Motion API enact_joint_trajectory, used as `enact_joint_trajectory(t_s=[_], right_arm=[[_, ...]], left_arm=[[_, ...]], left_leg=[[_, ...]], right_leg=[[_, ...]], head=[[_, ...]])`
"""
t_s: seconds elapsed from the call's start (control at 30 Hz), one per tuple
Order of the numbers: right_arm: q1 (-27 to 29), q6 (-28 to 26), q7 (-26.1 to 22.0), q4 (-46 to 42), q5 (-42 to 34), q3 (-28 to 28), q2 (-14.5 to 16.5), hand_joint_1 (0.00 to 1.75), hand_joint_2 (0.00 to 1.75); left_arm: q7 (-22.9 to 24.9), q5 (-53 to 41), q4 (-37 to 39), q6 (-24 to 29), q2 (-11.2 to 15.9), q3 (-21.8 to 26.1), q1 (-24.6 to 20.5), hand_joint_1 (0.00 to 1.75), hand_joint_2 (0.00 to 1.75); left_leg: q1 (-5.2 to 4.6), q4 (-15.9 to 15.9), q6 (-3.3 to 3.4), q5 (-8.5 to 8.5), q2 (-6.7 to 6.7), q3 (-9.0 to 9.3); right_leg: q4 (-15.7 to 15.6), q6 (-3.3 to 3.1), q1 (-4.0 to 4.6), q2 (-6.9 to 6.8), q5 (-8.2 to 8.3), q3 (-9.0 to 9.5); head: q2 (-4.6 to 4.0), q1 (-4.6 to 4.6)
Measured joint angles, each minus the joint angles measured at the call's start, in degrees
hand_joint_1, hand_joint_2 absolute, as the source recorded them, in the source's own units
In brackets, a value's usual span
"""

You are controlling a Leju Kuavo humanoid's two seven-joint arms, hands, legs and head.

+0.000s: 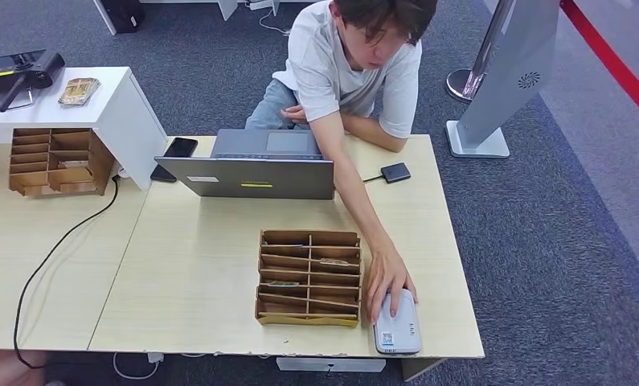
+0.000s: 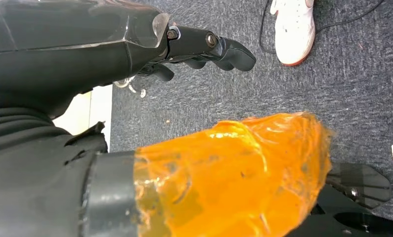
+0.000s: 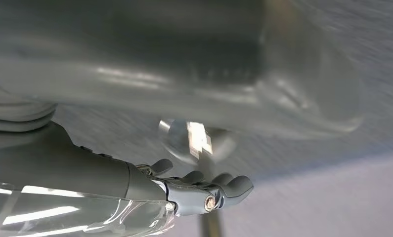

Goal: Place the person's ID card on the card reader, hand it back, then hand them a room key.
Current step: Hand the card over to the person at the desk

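A white card reader [image 1: 397,328] lies at the table's front right corner. A person [image 1: 356,64] leans over from the far side and rests a hand [image 1: 386,280] on the reader's far end; I cannot make out an ID card under it. A wooden slotted organizer [image 1: 309,277] with cards in some slots stands just left of the reader. My left hand [image 2: 199,47] hangs over grey carpet, fingers apart and holding nothing. My right hand [image 3: 206,192] shows in a blurred view, fingers loosely extended and holding nothing.
A grey laptop [image 1: 256,165] stands mid-table, with a black phone [image 1: 179,147] to its left and a small black device [image 1: 395,172] to its right. A second wooden organizer [image 1: 55,161] sits under a white shelf [image 1: 119,104] at left. A sign stand [image 1: 501,88] is beyond the table. A white shoe [image 2: 293,27] is on the carpet.
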Motion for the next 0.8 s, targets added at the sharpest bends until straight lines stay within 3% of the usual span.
enact_joint_trajectory(t_s=[0.2, 0.43, 0.8], right_arm=[[-2.2, -1.0, 9.9, 14.5, 3.6, -2.1, 1.2, 0.0, 0.0], [-3.5, -2.4, 23.7, 23.3, 9.9, -1.8, 4.5, 0.0, 0.0], [-4.0, -2.6, 32.2, 27.7, 18.6, 3.0, 7.9, 0.0, 0.0]], left_arm=[[-0.1, 0.2, 0.0, -0.6, 0.1, -0.7, 0.0, 0.0, 0.0], [-0.2, 0.8, 0.0, -0.3, 0.1, -1.1, 0.0, 0.0, 0.0], [0.9, 2.2, 0.0, -0.7, 0.1, -1.3, 0.0, 0.0, 0.0]], left_leg=[[0.01, 0.0, -0.02, 0.01, -0.01, 0.01], [0.01, 0.0, -0.03, 0.01, -0.01, 0.0], [-0.01, 0.0, -0.03, 0.01, -0.02, 0.0]], right_leg=[[0.0, -0.01, 0.01, 0.0, 0.0, 0.0], [0.0, -0.02, 0.01, -0.01, -0.01, 0.01], [0.0, -0.02, 0.0, -0.02, -0.01, 0.03]], head=[[0.0, 0.0], [0.0, 0.0], [0.0, 0.01]])
